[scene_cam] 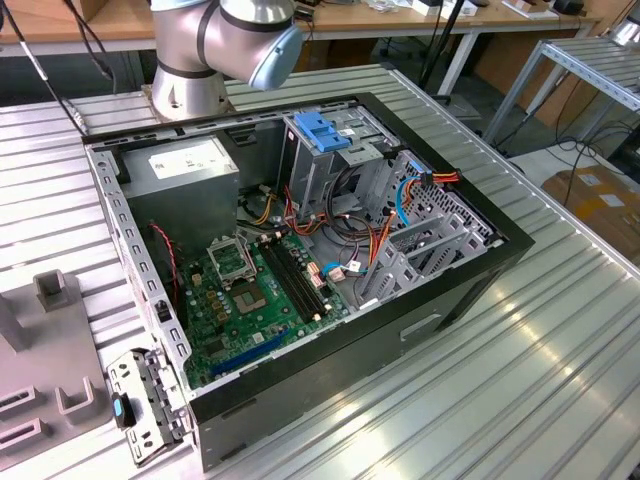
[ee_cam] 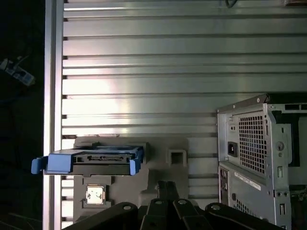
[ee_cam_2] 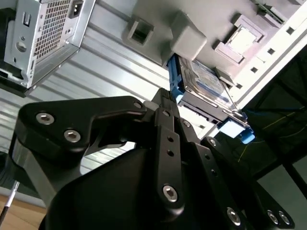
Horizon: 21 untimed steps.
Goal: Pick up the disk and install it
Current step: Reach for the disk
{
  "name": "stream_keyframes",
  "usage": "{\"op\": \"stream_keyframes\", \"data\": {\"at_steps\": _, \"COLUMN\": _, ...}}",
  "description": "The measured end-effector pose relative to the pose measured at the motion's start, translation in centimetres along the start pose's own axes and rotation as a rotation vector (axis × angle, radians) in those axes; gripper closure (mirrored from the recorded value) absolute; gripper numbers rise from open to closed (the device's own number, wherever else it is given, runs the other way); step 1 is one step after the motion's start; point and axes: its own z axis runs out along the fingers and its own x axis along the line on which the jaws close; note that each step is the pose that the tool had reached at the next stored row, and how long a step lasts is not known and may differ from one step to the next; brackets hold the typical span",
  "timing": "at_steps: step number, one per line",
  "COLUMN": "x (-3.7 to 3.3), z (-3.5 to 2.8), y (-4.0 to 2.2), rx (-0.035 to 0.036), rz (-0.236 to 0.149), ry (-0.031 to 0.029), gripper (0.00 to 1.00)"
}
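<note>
The disk (ee_cam: 100, 160), a silver drive in a bright blue carrier rail with end tabs, rests in a grey holder (ee_cam: 158, 165) on the slatted table beside the rear of the computer case. In the second wrist view the disk (ee_cam_2: 206, 86) shows its white-and-blue label. My gripper (ee_cam: 167, 186) hovers short of the disk, apart from it, with its black fingers together and nothing between them. In the second wrist view the gripper (ee_cam_2: 167, 98) points toward the disk's blue rail.
The open computer case (scene_cam: 330, 250) lies on the ribbed aluminium table (scene_cam: 520, 380), with a tall metal drive cage (scene_cam: 320, 175) topped by a blue latch piece (scene_cam: 322, 130). The case's rear panel (ee_cam: 259, 153) stands close to the holder. The arm's base (scene_cam: 200, 60) sits behind the case.
</note>
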Motion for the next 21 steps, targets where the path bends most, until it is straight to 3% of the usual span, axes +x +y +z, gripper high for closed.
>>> {"op": "stream_keyframes", "data": {"at_steps": 4, "x": 1.80, "z": 0.16, "y": -0.04, "rx": 0.0003, "rz": 0.001, "ry": 0.0150, "gripper": 0.89}}
{"op": "stream_keyframes", "data": {"at_steps": 6, "x": 2.54, "z": 0.23, "y": -0.05, "rx": 0.0006, "rz": 0.001, "ry": 0.0313, "gripper": 0.89}}
{"op": "stream_keyframes", "data": {"at_steps": 10, "x": 3.67, "z": 0.34, "y": -0.07, "rx": 0.0011, "rz": 0.002, "ry": 0.0522, "gripper": 0.89}}
{"op": "stream_keyframes", "data": {"at_steps": 15, "x": 6.05, "z": 0.73, "y": -0.13, "rx": 0.0020, "rz": 0.002, "ry": 0.0522, "gripper": 0.89}}
{"op": "stream_keyframes", "data": {"at_steps": 17, "x": 7.04, "z": 0.93, "y": -0.16, "rx": 0.0025, "rz": 0.002, "ry": 0.0494, "gripper": 0.89}}
{"op": "stream_keyframes", "data": {"at_steps": 19, "x": 8.48, "z": 1.24, "y": -0.19, "rx": 0.0031, "rz": 0.002, "ry": 0.0457, "gripper": 0.89}}
{"op": "stream_keyframes", "data": {"at_steps": 21, "x": 9.34, "z": 1.44, "y": -0.20, "rx": 0.0031, "rz": 0.002, "ry": 0.0438, "gripper": 0.89}}
